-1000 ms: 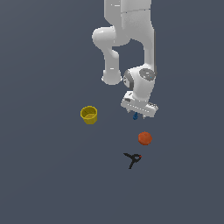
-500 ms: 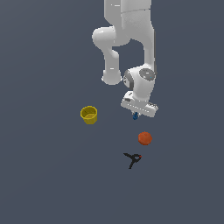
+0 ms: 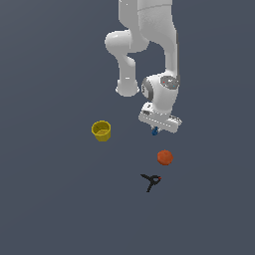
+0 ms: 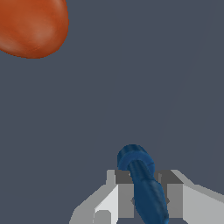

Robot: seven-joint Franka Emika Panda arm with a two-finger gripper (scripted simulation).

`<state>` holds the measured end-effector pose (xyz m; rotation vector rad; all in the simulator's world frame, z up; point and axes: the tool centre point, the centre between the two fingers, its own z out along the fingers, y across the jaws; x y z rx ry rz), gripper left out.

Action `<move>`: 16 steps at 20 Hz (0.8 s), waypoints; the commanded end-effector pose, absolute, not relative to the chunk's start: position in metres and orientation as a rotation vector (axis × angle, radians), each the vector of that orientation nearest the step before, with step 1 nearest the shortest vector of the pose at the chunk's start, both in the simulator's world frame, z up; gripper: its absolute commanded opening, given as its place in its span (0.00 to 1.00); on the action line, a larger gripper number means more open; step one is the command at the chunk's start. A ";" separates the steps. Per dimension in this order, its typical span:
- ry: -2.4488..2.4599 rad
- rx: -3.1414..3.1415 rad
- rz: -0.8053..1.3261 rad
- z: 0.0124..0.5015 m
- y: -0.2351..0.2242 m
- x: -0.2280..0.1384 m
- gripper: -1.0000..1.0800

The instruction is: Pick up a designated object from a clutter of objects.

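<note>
Wrist view | gripper [image 4: 146, 199] clamped on dark-blue item [image 4: 142, 183], lower centre | lift straight, clear of orange ball [image 4: 33, 26], upper left.

Arm [image 3: 149, 30]: smooth white shell, plastic-looking, soft sheen. Gripper [image 4: 144, 199]: pale grey, flat matt faces. Blue piece [image 4: 142, 183]: smooth, slightly glossy, plastic-like. Ball [image 4: 30, 24]: orange-red, smooth with a dull sheen. Cup [image 3: 101, 131]: yellow, smooth, matt. Clamp [image 3: 151, 181]: black, matt. Floor [image 3: 50, 199]: even dark grey, matt, no texture.
</note>
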<state>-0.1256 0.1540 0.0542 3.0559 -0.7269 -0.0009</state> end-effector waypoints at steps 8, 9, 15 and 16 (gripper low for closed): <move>-0.725 3.058 -0.002 0.102 0.165 -0.109 0.00; -0.725 3.058 -0.002 0.109 0.167 -0.106 0.00; -0.725 3.059 -0.003 0.159 0.178 -0.089 0.00; -0.724 3.060 -0.003 0.168 0.180 -0.086 0.00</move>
